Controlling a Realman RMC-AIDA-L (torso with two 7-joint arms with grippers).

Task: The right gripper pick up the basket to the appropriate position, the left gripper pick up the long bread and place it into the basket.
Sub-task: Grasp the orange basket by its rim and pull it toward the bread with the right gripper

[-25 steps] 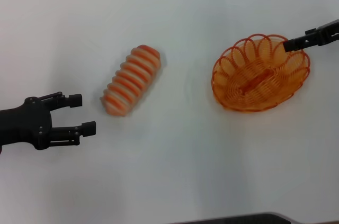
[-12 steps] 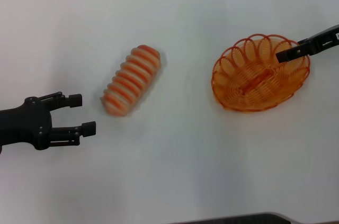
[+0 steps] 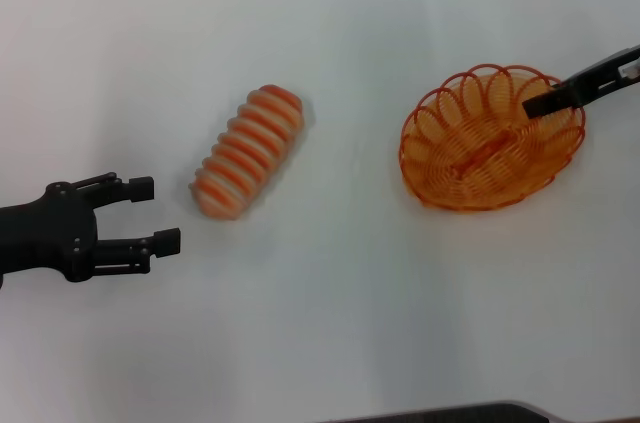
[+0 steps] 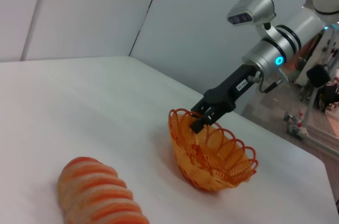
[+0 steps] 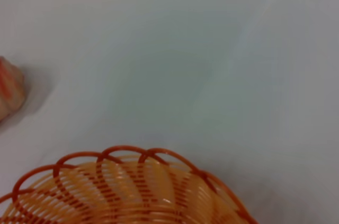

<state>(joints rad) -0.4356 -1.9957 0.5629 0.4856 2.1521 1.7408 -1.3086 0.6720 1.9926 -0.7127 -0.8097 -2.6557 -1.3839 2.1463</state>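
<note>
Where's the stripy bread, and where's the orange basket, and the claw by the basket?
long bread (image 3: pixel 247 152): head view, middle of its striped top.
basket (image 3: pixel 436 195): head view, its near-left wire wall.
right gripper (image 3: pixel 541 103): head view, fingertips at the basket's rim.

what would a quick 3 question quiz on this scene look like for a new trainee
1. True or false: the long bread already lies inside the basket.
2. Which gripper is at the basket's rim? A) the left gripper B) the right gripper C) neither
3. Fill in: the left gripper's fingers are ____ and hold nothing.

Key
1. False: the bread lies on the table, apart from the basket.
2. B: its tips are at the basket's far right rim, while the left gripper sits short of the bread, not touching it.
3. open
</note>
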